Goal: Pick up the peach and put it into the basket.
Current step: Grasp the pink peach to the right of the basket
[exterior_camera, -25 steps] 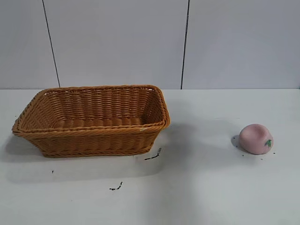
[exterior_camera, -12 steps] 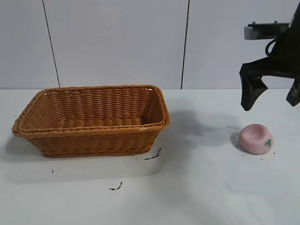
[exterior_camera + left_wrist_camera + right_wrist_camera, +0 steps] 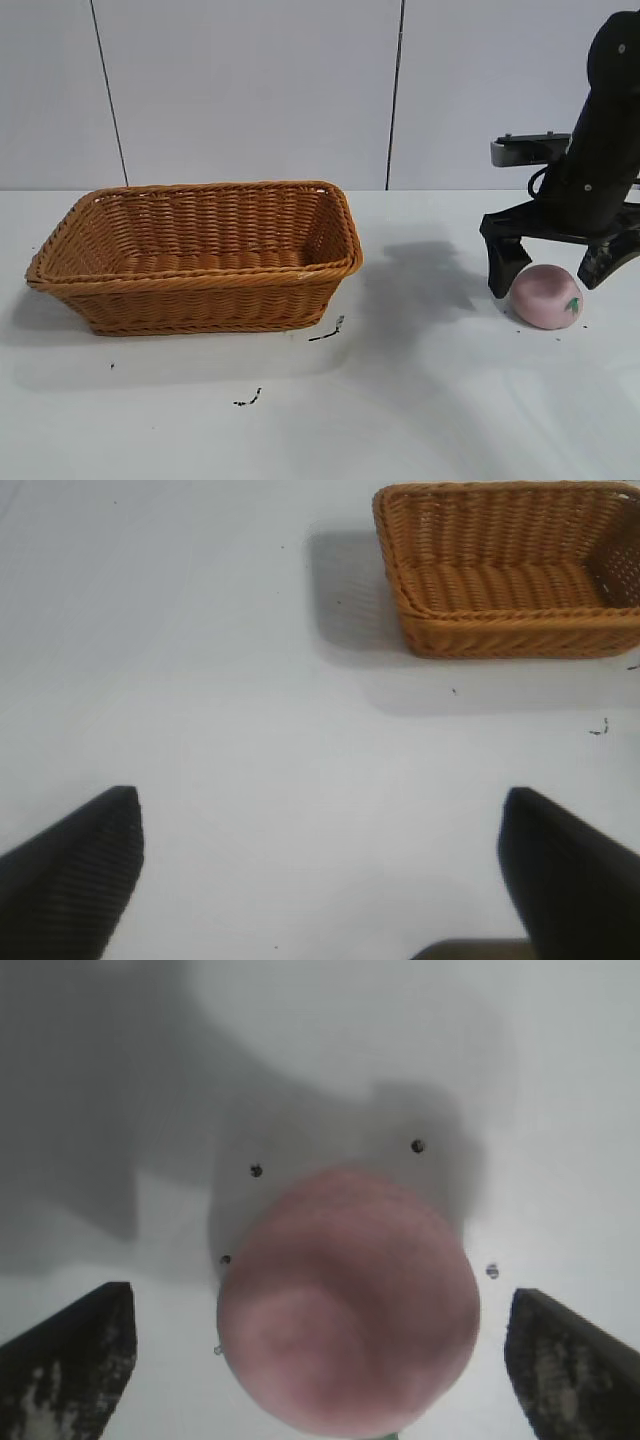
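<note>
The pale pink peach point(image 3: 546, 297) lies on the white table at the right, its green leaf mark facing front. My right gripper point(image 3: 553, 270) is open and straddles it, one finger on each side, not touching. In the right wrist view the peach point(image 3: 348, 1298) sits between the two dark fingertips point(image 3: 75, 1360). The orange-brown wicker basket point(image 3: 200, 290) stands at the left, empty; it also shows in the left wrist view point(image 3: 510, 630). My left gripper point(image 3: 320, 870) is open and empty over bare table, out of the exterior view.
Small dark specks point(image 3: 325, 335) lie on the table in front of the basket and round the peach. A grey panelled wall point(image 3: 250, 90) stands behind the table.
My right arm came into view from the upper right and dropped down over the peach, so that its open fingers now flank it. The peach and basket have not moved.
</note>
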`<state>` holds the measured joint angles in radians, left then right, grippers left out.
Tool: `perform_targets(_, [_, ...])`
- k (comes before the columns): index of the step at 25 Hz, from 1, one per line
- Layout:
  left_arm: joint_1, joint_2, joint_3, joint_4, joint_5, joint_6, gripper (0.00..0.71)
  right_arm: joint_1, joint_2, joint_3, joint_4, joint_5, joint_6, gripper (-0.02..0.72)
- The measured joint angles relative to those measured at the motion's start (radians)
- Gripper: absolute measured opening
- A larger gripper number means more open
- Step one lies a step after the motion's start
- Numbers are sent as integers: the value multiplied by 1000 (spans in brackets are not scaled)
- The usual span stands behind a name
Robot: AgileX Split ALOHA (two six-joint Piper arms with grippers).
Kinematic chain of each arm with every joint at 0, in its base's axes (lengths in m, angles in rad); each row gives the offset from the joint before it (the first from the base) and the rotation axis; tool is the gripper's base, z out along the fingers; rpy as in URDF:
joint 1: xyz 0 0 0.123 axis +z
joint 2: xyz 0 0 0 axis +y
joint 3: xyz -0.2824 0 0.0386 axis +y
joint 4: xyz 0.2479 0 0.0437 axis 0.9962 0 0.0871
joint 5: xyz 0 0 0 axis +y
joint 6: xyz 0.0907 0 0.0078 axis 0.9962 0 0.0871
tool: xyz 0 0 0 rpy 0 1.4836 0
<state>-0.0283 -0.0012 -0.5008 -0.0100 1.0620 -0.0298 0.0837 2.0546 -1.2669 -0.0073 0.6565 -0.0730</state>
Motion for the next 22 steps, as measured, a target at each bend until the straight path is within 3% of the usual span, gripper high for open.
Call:
perform_targets(6, [0,0,0,0,0,0,693,0,8,0,0,-8,1,693])
perform_targets(10, [0,0,0,0,0,0,693,0,8,0,0,-8,13,618])
perform_targets(13, [0,0,0,0,0,0,693,0,8,0,-6,0,18,466])
perform_targets(17, [0,0,0,0,0,0,693,0,8,0,-27,24,19,48])
perform_targets(19, [0,0,0,0,0,0,693,0,5,-6,-35,28,19,-17])
perform_targets(22, [0,0,0,0,0,0,693,0,2,-41,-49,88,17,-17])
